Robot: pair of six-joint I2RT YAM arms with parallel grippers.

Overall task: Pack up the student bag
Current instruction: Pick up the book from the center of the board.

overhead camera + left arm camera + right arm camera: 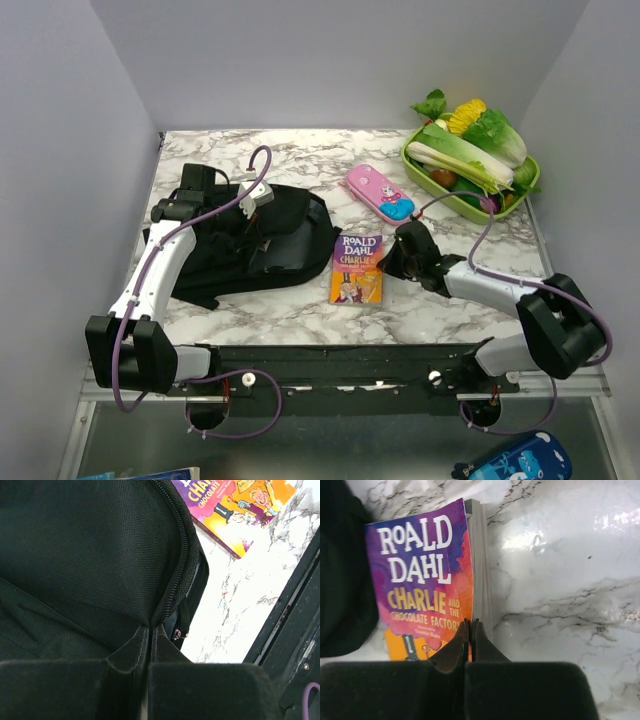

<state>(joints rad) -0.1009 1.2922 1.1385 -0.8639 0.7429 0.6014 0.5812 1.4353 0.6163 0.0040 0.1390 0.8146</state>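
The black student bag [290,245] lies at the left of the marble table. My left gripper [260,222] holds its opening edge up. In the left wrist view, my left gripper [150,628] is shut with its tips pinching the bag [90,545] at its zipper seam, and a metal zipper pull [179,632] hangs just to the right. A Roald Dahl paperback [356,270] lies right of the bag. My right gripper [386,262] is shut, with its tips [470,623] at the book's [420,580] right edge where cover meets pages.
A pink pencil case [380,193] lies behind the book. A green tray [520,195] of vegetables stands at the back right. White walls enclose the table on three sides. The black rail [350,360] with the arm bases runs along the near edge.
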